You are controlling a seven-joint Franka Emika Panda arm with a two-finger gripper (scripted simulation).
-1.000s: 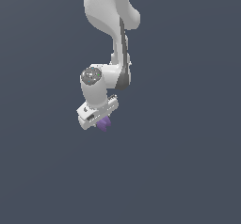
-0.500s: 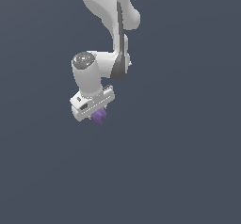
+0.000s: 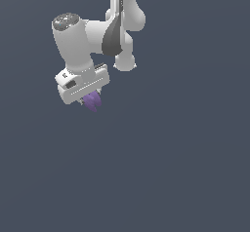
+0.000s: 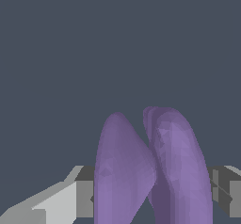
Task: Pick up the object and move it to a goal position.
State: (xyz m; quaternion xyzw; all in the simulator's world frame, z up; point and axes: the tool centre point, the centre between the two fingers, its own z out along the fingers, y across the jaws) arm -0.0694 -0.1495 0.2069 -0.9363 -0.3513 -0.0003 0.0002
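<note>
The object (image 3: 92, 101) is a small matte purple lumpy item with pointed lobes. It hangs below the white gripper (image 3: 88, 98) in the exterior view, high above the grey floor. The gripper is shut on it. In the wrist view the object (image 4: 150, 171) fills the middle as two tall purple lobes side by side, with one grey finger (image 4: 70, 197) on one side and the other finger (image 4: 226, 192) on the other side, both pressed against it. The fingers themselves are mostly hidden in the exterior view.
The white arm (image 3: 114, 26) reaches down from the top of the exterior view. A plain dark grey surface (image 3: 185, 167) lies all around. No other objects show.
The gripper has carried the purple object up and toward the exterior view's left. The wrist has turned, and the grip on the object has held.
</note>
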